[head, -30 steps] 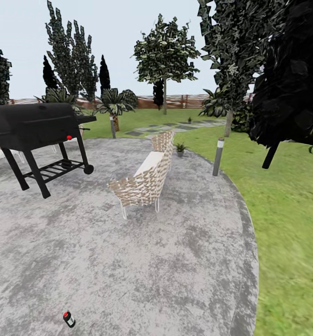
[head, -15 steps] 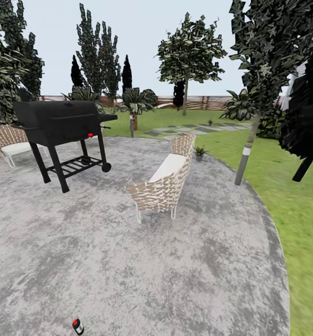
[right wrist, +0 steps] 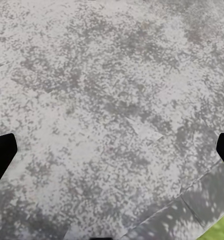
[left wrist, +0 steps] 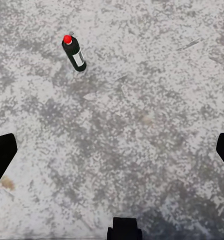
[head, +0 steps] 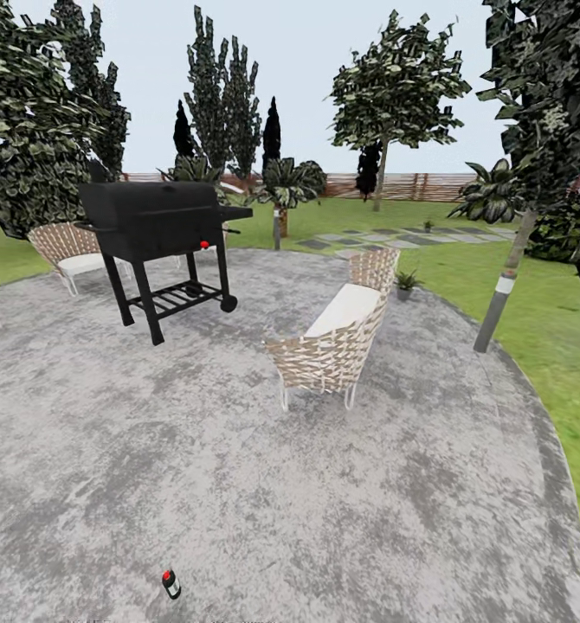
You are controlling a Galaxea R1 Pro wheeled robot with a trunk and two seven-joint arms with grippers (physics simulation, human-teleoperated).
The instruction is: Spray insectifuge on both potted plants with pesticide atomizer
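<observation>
The pesticide atomizer (head: pixel 170 584) stands upright on the grey patio (head: pixel 238 484) at the lower left of the head frame, well apart from the black grill (head: pixel 156 225) at upper left and the wicker bench (head: pixel 333 342) at centre. One potted plant (head: pixel 405 282) sits just beyond the bench at the patio's edge. In the left wrist frame the atomizer (left wrist: pixel 73 52) appears upper left, and the left gripper (left wrist: pixel 112 150) is spread wide with nothing between its fingertips (left wrist: pixel 1 155). The right gripper (right wrist: pixel 112 150) is equally wide over bare paving.
</observation>
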